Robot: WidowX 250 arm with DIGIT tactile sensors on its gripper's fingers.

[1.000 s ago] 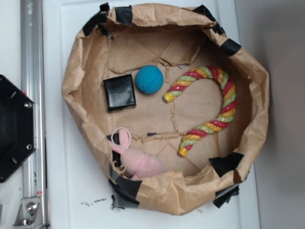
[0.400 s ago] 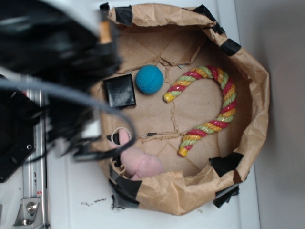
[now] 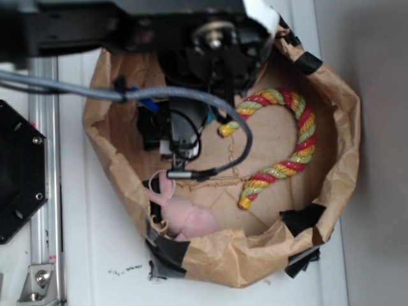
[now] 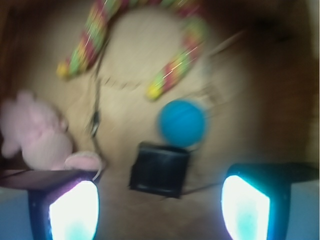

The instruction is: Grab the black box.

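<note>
Hovering over black box (image 4: 160, 170), tool (image 4: 159, 210) spread wide for straddling it; teal ball (image 4: 182, 123) touching at box's 1 o'clock, crowding that corner.

- Brown paper nest (image 3: 344, 134), its rim patched with black tape (image 3: 303, 217).
- Striped rope (image 3: 299, 137) curved along its right side.
- Teal ball (image 4: 182, 123).
- Pink plush (image 3: 185, 213) at the near wall.
- Black hexagonal plate (image 3: 19, 172) outside, left.
</note>
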